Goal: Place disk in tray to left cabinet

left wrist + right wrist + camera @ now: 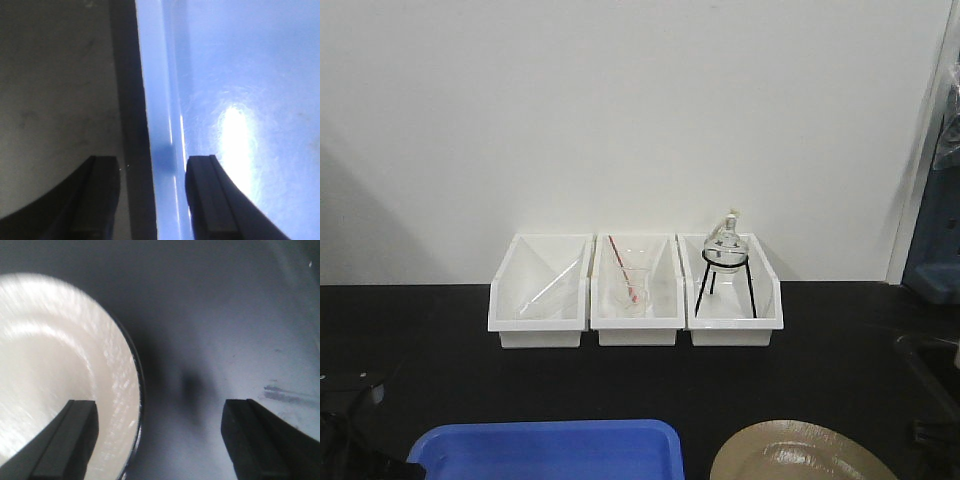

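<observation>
My left pincer (152, 167), open, straddles the rim of the flat blue plastic tray (240, 75), ready to clamp it. My right pincer (161, 410) gapes empty over the edge of the glossy tan round disk (50, 365).

- The front view is taken from the near side of the table (840, 350), faced forward and slightly down toward the wall (620, 120); tray (545, 430) and disk (800, 455), shared with the wrist views, are clipped at its bottom.
- The left wrist view is held very close over the tray's rim, past the left end effector (152, 159).
- The right wrist view is held close over the disk's edge, past the right end effector (161, 402).
</observation>
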